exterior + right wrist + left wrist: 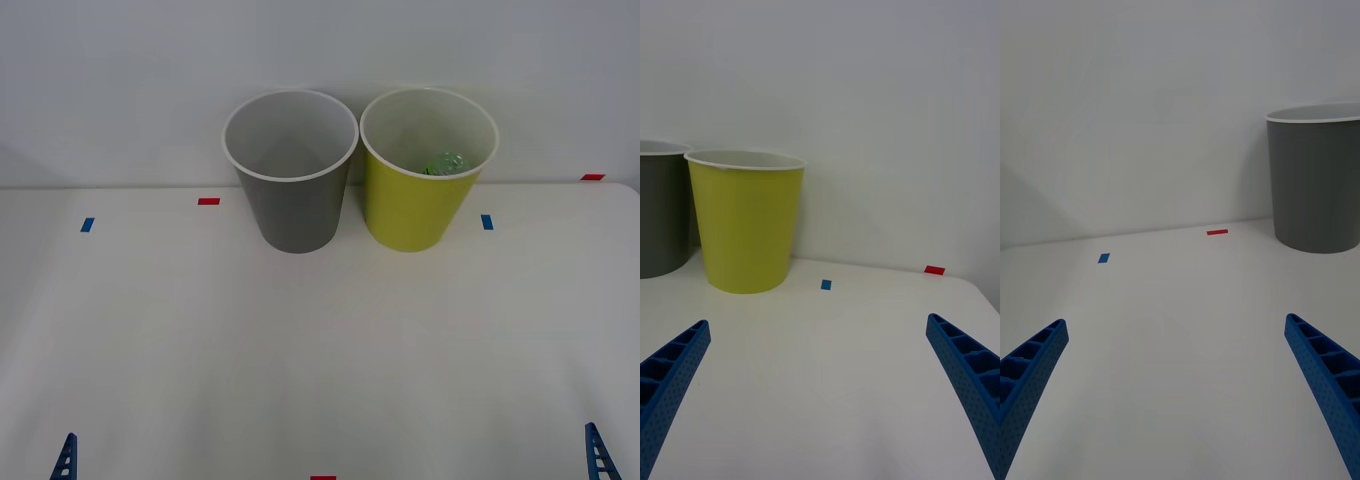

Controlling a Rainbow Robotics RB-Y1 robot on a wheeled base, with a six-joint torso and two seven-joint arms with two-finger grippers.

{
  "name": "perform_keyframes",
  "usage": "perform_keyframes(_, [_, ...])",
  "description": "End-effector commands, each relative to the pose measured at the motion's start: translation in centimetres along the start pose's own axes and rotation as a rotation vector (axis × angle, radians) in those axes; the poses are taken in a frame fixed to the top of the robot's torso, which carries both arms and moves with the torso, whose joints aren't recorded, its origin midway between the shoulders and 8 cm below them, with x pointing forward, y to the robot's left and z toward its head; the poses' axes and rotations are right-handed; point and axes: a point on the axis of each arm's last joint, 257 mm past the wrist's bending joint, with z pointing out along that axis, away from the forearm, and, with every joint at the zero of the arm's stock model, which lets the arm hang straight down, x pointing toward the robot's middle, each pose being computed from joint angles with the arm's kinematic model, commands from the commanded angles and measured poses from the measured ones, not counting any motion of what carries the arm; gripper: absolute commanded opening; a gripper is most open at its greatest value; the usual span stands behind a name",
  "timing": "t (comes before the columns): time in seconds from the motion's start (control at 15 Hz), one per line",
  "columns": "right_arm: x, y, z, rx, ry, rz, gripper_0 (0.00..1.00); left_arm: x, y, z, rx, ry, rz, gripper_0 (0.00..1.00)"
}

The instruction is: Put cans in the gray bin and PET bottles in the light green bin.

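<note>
Nearest the robot, both arms hover well above the near edge of the white table (pixel 320 350). In the front view just the blue ribbed fingertips poke up at the bottom corners: left gripper (pixel 1176 390) on the left, right gripper (pixel 816 390) on the right. Each wrist view has its own two fingers at opposite corners w/ bare tabletop between them, so both are spread wide and hold nothing.

Mid-table: a small red tape mark (pixel 322 478) at the near edge, centre. Farther back, a blue tape mark (pixel 87 224) and a red tape mark (pixel 208 201) on the left side; a blue tape mark (pixel 487 221) and a red tape mark (pixel 592 177) on the right.

At the far edge, against the pale wall (pixel 120 80), two round tapered plastic bins w/ white rims stand upright, side by side, rims just about touching. The gray bin (pixel 292 205) is on the left, its pale inside bare as far as can be seen. The light green bin (pixel 415 205) is on the right. The small clear PET bottle w/ green label (pixel 446 164) lies inside it, showing against the far inner wall, only partly seen over the rim.
</note>
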Motion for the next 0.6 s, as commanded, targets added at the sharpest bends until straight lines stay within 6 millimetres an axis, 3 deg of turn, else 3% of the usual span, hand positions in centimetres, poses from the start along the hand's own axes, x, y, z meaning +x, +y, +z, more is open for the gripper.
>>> perform_keyframes(0.07, [0.01, -0.01, 0.00, 0.000, 0.000, 0.000, 1.00, 0.00, 0.00, 0.00, 0.000, 0.000, 0.000, 1.00])
perform_keyframes(0.6, [0.01, -0.01, 0.00, 0.000, 0.000, 0.000, 1.00, 0.00, 0.00, 0.00, 0.000, 0.000, 0.000, 1.00])
